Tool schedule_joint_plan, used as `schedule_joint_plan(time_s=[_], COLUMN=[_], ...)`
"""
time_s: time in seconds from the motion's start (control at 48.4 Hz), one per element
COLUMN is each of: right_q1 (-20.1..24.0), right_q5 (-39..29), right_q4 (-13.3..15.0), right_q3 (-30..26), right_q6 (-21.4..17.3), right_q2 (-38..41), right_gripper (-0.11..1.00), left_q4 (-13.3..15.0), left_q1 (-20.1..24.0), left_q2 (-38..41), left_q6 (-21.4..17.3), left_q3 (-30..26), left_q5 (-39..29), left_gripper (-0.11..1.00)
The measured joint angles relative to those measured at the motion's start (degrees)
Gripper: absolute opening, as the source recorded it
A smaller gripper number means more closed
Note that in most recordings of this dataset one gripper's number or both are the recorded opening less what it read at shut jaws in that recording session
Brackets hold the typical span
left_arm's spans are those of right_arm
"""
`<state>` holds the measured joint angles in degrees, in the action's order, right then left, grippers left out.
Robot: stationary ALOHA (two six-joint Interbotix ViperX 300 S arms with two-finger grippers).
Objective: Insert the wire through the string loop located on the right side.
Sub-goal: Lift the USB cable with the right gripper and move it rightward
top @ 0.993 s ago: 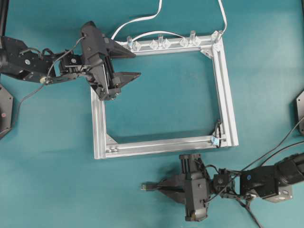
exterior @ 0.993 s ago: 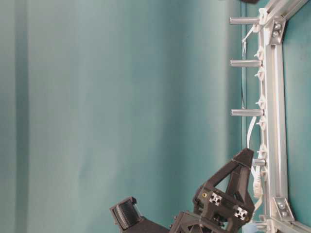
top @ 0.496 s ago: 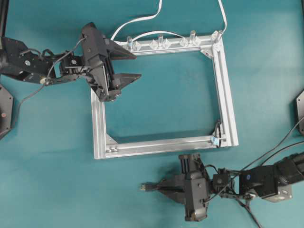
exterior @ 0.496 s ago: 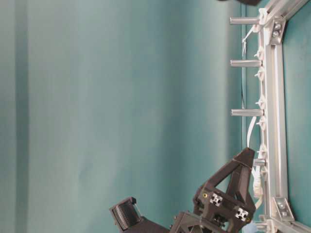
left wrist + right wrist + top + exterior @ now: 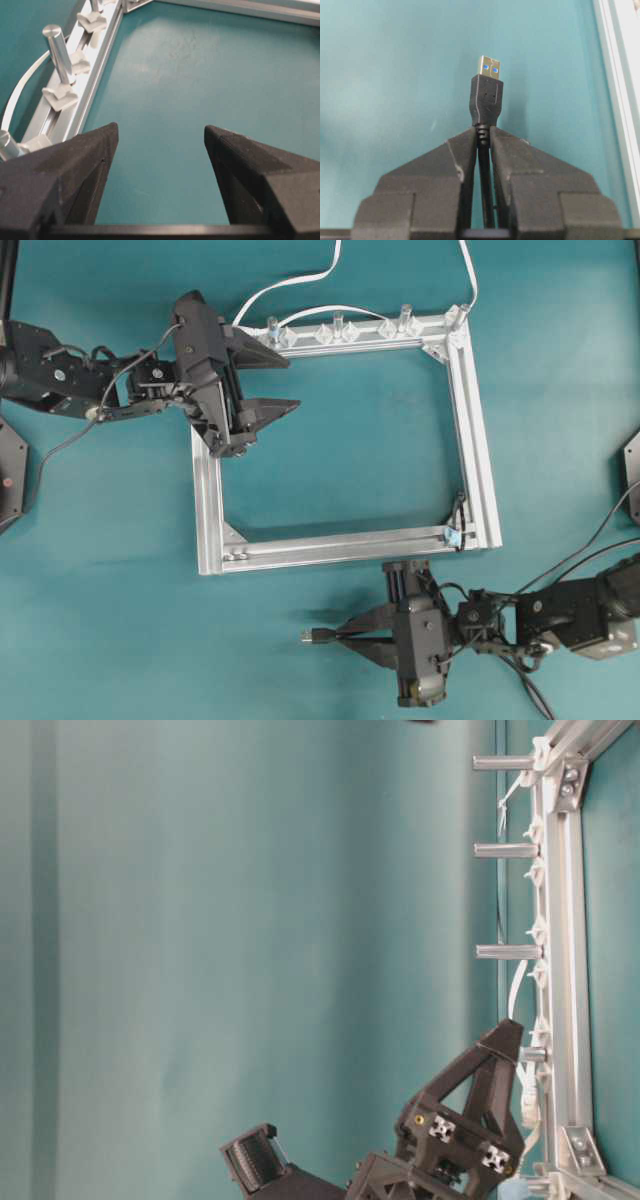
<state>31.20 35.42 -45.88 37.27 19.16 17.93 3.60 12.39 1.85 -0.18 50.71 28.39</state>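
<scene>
Two tools in play. Right tool (image 5: 482, 137): fingers pinched together on the wire (image 5: 486, 102), gripping at the ribbed strain relief just behind the USB plug. Plug juts out past the fingertips, metal end free, pointing left in the overhead view and away from the frame. Tool and plug sit over the teal surface (image 5: 120, 630), just outside the bottom rail of the silver frame (image 5: 207, 510).

Left tool (image 5: 275, 380): fingers spread wide, nothing between them, poised over the frame's upper-left corner near the clear clips (image 5: 335, 333) and white cables (image 5: 290, 285).

String loop (image 5: 458, 515): inside the lower-right corner of the frame, small blue-white tag at its base. Up and to the right of the plug, well apart from it.

Handling, judged: wire is light and limp along its length; only the moulded plug and strain relief are stiff. Present hold, close behind the plug, looks right for steering the tip. Loop is thin, soft, likely to fold aside if nudged. Plug need not be turned round before threading.
</scene>
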Motion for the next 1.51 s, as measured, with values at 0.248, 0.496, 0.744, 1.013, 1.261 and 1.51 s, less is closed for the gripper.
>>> schedule_joint_plan(time_s=[0.248, 0.496, 0.744, 1.013, 1.261, 1.51], right_q1=[0.0, 0.0, 0.0, -0.09, -0.09, 0.0], right_q5=[-2.99, -3.43, -3.43, -3.69, -3.69, -3.69], right_q4=[0.0, 0.0, 0.0, 0.09, 0.0, 0.09], right_q3=[0.09, 0.09, 0.09, 0.97, 4.92, 9.76], right_q6=[2.11, 2.29, 2.29, 2.46, 2.55, 2.55], right_q2=[-2.02, -2.29, -2.29, -2.55, -6.06, -10.28], right_gripper=[0.12, 0.12, 0.12, 0.12, 0.12, 0.12], left_q4=[0.09, 0.0, 0.09, 0.0, 0.0, 0.0], left_q1=[-0.18, -0.88, -1.76, -1.85, -1.85, -1.85], left_q2=[0.0, 0.0, 0.0, 0.0, 0.0, 0.0], left_q6=[0.09, 0.09, 0.09, 0.09, 0.09, 0.09], left_q3=[-0.7, -0.88, -0.88, -0.88, -1.41, -2.29], left_q5=[0.0, -0.35, -1.49, -1.58, -1.85, -3.96], left_gripper=[0.75, 0.75, 0.75, 0.74, 0.74, 0.74])
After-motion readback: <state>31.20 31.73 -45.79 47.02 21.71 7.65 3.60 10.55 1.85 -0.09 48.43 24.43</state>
